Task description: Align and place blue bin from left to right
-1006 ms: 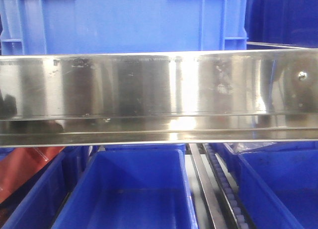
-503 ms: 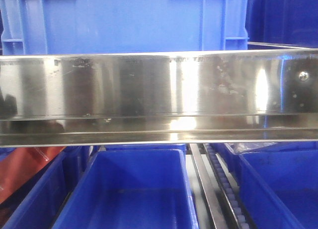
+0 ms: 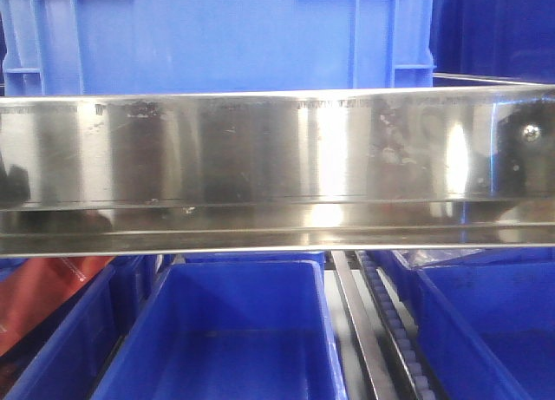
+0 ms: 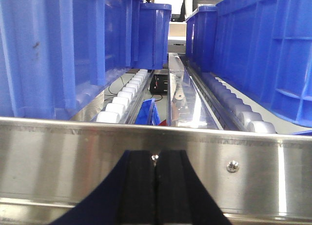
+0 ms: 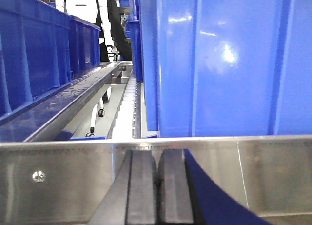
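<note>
The blue bin (image 3: 217,36) stands on the upper level behind the shiny steel rail (image 3: 277,148); its flat wall and end ribs fill the top of the front view. Neither gripper shows in that view. In the left wrist view my left gripper (image 4: 155,159) is shut on nothing, its black pads pressed together just before the rail (image 4: 73,156). Beyond it, blue bin walls stand to the left (image 4: 53,49) and right (image 4: 263,49) of a roller lane. My right gripper (image 5: 158,159) is also shut and empty before the rail (image 5: 58,176), with a bright blue ribbed bin wall (image 5: 224,64) close behind, up and to the right.
Below the rail, open blue bins sit at the left (image 3: 69,348), middle (image 3: 243,331) and right (image 3: 494,331), split by a roller track (image 3: 390,331). A red bag (image 3: 43,296) lies at lower left. A steel divider (image 4: 183,95) runs between roller lanes. Darker bins (image 5: 34,59) line the right wrist view's left side.
The blue bin has stayed in place behind the rail, but the reflections on the rail have shifted. The rail itself has not moved.
</note>
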You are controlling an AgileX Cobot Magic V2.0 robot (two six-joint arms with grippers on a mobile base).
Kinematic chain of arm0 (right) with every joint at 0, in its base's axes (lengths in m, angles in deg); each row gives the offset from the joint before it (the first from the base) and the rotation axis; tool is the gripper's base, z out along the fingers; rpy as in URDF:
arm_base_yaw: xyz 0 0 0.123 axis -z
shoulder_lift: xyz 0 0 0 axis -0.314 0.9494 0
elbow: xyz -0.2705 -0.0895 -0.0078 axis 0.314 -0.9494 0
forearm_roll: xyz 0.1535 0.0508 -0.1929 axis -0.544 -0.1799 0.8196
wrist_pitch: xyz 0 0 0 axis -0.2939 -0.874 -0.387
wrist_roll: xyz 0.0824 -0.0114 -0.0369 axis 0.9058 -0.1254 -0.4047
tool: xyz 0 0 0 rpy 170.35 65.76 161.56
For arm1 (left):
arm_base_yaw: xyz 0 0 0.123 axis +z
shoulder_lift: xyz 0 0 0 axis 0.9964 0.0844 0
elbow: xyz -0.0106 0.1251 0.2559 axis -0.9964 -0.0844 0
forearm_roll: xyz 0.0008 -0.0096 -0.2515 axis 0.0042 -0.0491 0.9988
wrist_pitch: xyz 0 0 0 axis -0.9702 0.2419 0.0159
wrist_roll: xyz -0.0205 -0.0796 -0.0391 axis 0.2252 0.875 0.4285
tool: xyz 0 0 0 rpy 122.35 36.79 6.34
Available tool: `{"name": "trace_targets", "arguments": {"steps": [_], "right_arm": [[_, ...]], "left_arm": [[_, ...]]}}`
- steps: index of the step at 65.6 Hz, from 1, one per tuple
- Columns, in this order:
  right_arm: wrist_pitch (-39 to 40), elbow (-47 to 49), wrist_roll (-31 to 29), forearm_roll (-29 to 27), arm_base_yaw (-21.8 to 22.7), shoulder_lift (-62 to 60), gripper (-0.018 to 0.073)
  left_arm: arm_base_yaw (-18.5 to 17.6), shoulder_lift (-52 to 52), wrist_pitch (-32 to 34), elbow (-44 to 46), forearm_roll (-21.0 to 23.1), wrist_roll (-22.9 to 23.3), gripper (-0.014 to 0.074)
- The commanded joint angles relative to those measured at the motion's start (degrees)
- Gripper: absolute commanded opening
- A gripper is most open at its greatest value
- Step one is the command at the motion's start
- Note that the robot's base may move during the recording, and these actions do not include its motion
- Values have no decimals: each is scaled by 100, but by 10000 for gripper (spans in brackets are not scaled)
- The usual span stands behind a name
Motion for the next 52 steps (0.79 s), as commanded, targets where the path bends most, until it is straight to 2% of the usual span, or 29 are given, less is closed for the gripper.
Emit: {"name": "trace_targets", "arguments": {"steps": [1,52], "right_arm": [[137,-4,-20,-23,25,-42,-70],[137,-4,-20,-23,25,-42,-70]], "left_arm": [[16,-30,112,8,15,-4,-111],[16,-30,112,8,15,-4,-111]]}}
